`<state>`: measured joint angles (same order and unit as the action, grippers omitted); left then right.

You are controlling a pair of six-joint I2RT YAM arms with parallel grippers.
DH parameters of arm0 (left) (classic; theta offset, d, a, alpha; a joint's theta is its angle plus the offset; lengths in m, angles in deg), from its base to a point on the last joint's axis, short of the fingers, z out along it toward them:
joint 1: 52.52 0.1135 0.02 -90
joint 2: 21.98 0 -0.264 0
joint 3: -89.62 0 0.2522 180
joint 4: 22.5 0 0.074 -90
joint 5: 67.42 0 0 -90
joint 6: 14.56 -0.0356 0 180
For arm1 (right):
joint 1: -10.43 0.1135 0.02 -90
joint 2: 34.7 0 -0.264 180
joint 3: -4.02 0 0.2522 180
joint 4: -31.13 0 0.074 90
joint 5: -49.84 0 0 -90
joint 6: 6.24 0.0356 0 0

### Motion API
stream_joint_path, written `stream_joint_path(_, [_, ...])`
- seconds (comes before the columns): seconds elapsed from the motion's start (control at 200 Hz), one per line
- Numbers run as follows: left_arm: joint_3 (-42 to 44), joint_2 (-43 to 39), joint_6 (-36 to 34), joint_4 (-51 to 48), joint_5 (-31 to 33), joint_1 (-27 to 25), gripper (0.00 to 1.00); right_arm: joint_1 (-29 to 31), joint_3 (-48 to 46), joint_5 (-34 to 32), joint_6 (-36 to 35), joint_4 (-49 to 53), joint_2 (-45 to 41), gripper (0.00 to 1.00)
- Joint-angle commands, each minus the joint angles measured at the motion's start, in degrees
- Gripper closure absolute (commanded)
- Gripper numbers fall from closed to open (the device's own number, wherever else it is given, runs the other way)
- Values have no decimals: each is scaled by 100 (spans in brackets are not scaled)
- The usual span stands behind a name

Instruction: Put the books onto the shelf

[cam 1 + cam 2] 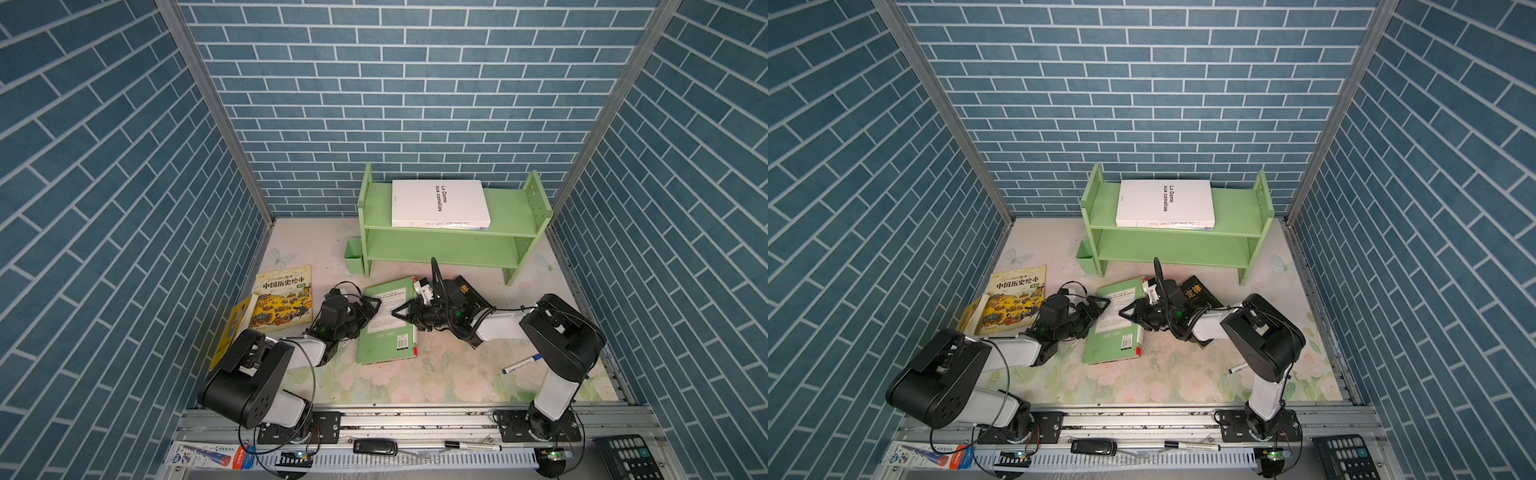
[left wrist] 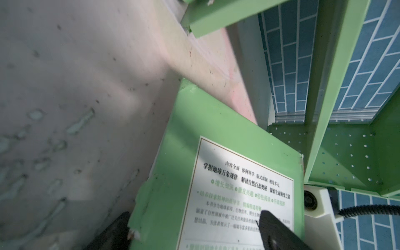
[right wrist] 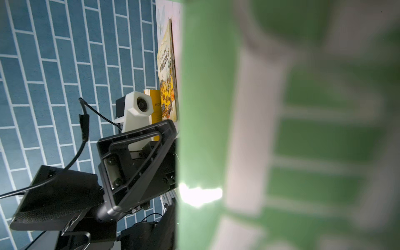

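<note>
The green book (image 1: 386,332) lies tilted in the middle of the table (image 1: 415,382), its right edge raised. The left gripper (image 1: 372,307) is at the book's 9 o'clock edge with its jaws spread wide. In the left wrist view one finger (image 2: 275,227) is over the cover and the other is off past the book's edge. The right gripper (image 1: 399,313) reaches over the book from 3 o'clock. I cannot tell if its jaws are pinching the book or loose, because its own camera shows the book only as a green blur.

The shelf (image 1: 436,251) stands at 12 o'clock by the back wall. A white book (image 1: 438,203) lies on its top board, and the low board is bare. The black book (image 1: 469,291) lies at 2 o'clock from the green one, partly under the right arm. Two yellow books sit at 9 o'clock: the picture book (image 1: 282,301) lies flat, and the thin one (image 1: 232,328) leans on the wall. A pen (image 1: 521,364) lies at 4 o'clock.
</note>
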<state>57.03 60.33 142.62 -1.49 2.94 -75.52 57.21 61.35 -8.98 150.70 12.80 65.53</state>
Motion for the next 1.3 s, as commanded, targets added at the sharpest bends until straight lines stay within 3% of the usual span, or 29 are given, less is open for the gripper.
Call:
stream_joint_path(0.0, [5, 16, 113, -1268, -513, -160, 5, 171, 84, -115, -497, 401, -417, 56])
stream_joint_path(0.15, [-14, -1, 145, -1288, -525, -166, 4, 192, 1, -412, -595, 667, -716, 76])
stream_joint_path(0.225, [-14, -26, 164, -1313, -528, -169, 4, 197, 51, -631, -797, 1057, -952, 78])
stream_joint_path(0.37, [-188, -376, 30, -1883, -481, -167, 4, 199, 439, -1339, -1720, 2662, -1659, 89])
stream_joint_path(0.55, [-920, -1487, -662, -3671, -391, -166, 0, 226, 1443, -2684, -3326, 5134, -2629, 91])
stream_joint_path(0.69, [-1523, -2270, -442, -4139, -912, -164, 0, 263, 1941, -3471, -4347, 6107, -3018, 91])
stream_joint_path(0.88, [-2819, -2399, -65, -5350, -1647, -121, 0, 569, 2328, -4176, -5618, 6418, -2906, 91])
stream_joint_path(1.095, [-3720, -2030, 749, -5642, -2056, -81, 0, 1557, 2676, -5810, -7013, 6413, -2227, 93])
stream_joint_path(1.29, [-3589, -2068, 1545, -5810, -2140, -38, 0, 2210, 2462, -6848, -7924, 5815, -1831, 94])
